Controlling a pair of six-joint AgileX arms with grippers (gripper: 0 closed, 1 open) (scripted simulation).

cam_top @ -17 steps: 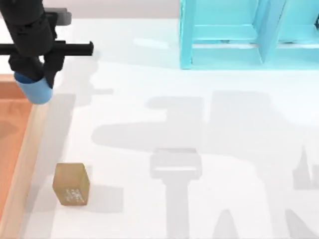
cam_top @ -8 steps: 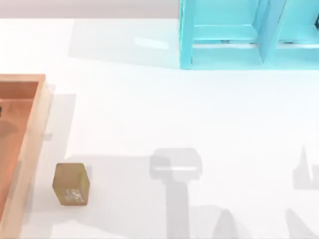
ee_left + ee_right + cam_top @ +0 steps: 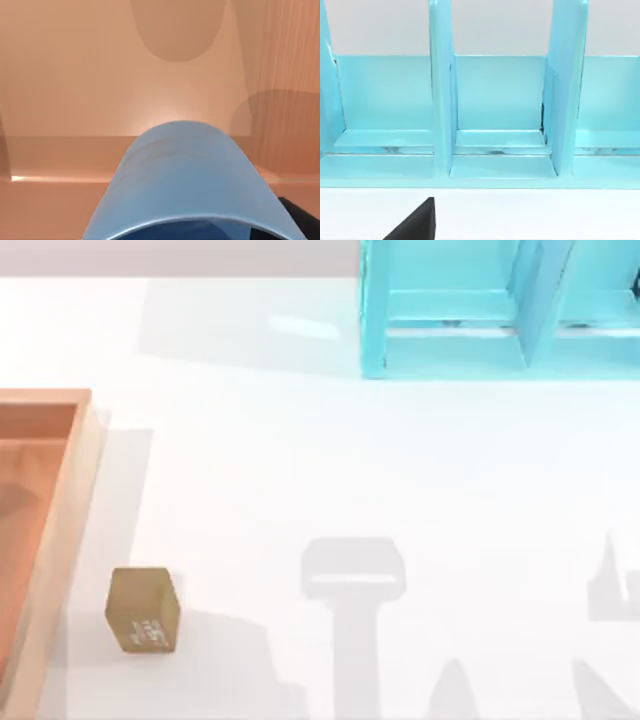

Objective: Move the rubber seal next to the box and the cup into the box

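Observation:
In the left wrist view the blue cup (image 3: 182, 175) looms close, hanging over the orange-brown floor of the box (image 3: 75, 75). My left gripper (image 3: 200, 232) is shut on the cup, and one dark finger (image 3: 300, 217) shows beside it. The top view has the box (image 3: 60, 510) at the table's left edge. The tan-brown rubber seal (image 3: 143, 610) stands on the white table just right of the box's rim, pale markings on its front face. A dark part of my right gripper (image 3: 415, 225) shows in the right wrist view, low over the table in front of the shelf.
A light-blue shelf frame (image 3: 500, 310) stands at the back right of the table; its compartments (image 3: 500, 125) face the right wrist camera. White table lies between the box, the seal and the shelf.
My left arm carried the cup leftward out of the top view and over the box. The rubber seal has not moved.

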